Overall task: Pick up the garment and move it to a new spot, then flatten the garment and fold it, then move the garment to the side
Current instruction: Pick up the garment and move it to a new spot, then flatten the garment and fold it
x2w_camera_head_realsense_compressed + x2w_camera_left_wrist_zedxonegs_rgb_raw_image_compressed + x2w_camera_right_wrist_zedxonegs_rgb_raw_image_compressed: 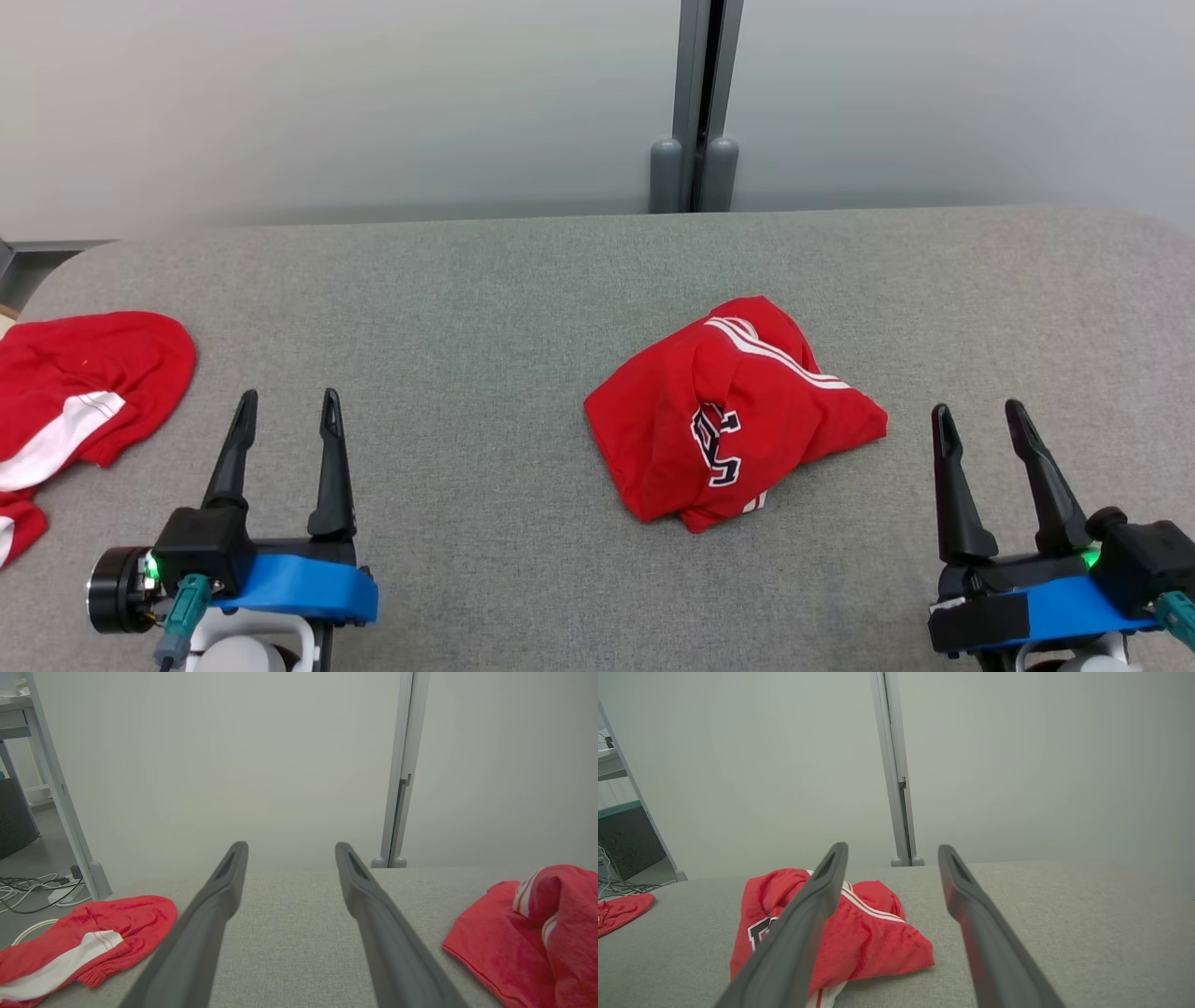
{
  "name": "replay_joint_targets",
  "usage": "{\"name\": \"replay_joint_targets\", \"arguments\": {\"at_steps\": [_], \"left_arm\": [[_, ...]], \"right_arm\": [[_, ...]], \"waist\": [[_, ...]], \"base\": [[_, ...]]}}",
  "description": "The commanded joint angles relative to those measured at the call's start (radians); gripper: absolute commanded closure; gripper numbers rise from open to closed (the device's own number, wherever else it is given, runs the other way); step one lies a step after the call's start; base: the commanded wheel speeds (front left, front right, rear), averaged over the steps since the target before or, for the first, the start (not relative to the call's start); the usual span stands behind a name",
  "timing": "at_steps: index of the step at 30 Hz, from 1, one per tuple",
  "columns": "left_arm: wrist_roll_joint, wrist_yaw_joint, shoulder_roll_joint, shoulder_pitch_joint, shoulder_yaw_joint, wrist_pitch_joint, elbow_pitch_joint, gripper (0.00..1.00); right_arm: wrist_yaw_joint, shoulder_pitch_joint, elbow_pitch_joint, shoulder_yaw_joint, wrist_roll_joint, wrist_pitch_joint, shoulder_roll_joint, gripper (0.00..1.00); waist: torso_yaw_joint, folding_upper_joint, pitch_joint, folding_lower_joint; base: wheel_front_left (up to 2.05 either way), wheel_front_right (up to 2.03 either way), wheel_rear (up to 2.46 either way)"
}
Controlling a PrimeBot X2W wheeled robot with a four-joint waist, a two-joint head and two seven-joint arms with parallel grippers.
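The crumpled red garment (733, 411) sits bunched on the grey table (467, 280) between the 2 arms. It is nearer the right gripper (978, 411), lying to that gripper's left and slightly ahead of its fingertips, with its broader span running across the table. The right gripper and the left gripper (289, 397) hover well above the table at the near edge, fingers pointing forward, jaws spread wide and holding nothing (a separate red-and-white garment (84, 373) lies at the far left edge).
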Motion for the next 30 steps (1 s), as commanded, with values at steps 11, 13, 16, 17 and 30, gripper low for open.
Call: {"name": "replay_joint_targets", "arguments": {"at_steps": [11, 13, 16, 17, 30], "left_arm": [[0.047, -0.036, -0.029, 0.053, 0.036, -0.002, 0.030, 0.00], [0.053, -0.041, -0.035, 0.056, 0.040, -0.002, 0.034, 0.00], [0.062, -0.047, -0.041, 0.055, 0.047, -0.002, 0.040, 0.00], [0.065, -0.051, -0.042, 0.054, 0.050, -0.002, 0.043, 0.00], [0.093, -0.068, -0.061, 0.041, 0.072, -0.002, 0.058, 0.00]], "right_arm": [[0.000, 0.052, 0.121, -0.017, -0.030, -0.003, -0.001, 0.00], [0.000, 0.049, 0.138, -0.016, -0.034, -0.003, -0.001, 0.00], [0.000, 0.037, 0.154, -0.015, -0.036, -0.003, -0.001, 0.00], [0.000, 0.034, 0.157, -0.015, -0.037, -0.003, -0.001, 0.00], [0.000, 0.021, 0.158, -0.018, -0.040, -0.003, -0.001, 0.00]], "waist": [[-0.002, 0.0000, -0.046, 0.0000], [0.000, 0.0000, -0.046, 0.0000], [0.003, 0.0000, -0.045, 0.0000], [0.003, 0.0000, -0.044, 0.0000], [0.013, 0.0000, -0.038, 0.0000]], "base": [[0.00, 0.00, 0.00], [0.00, 0.00, 0.00], [0.00, 0.00, 0.00], [0.00, 0.00, 0.00], [0.00, 0.00, 0.00]]}}
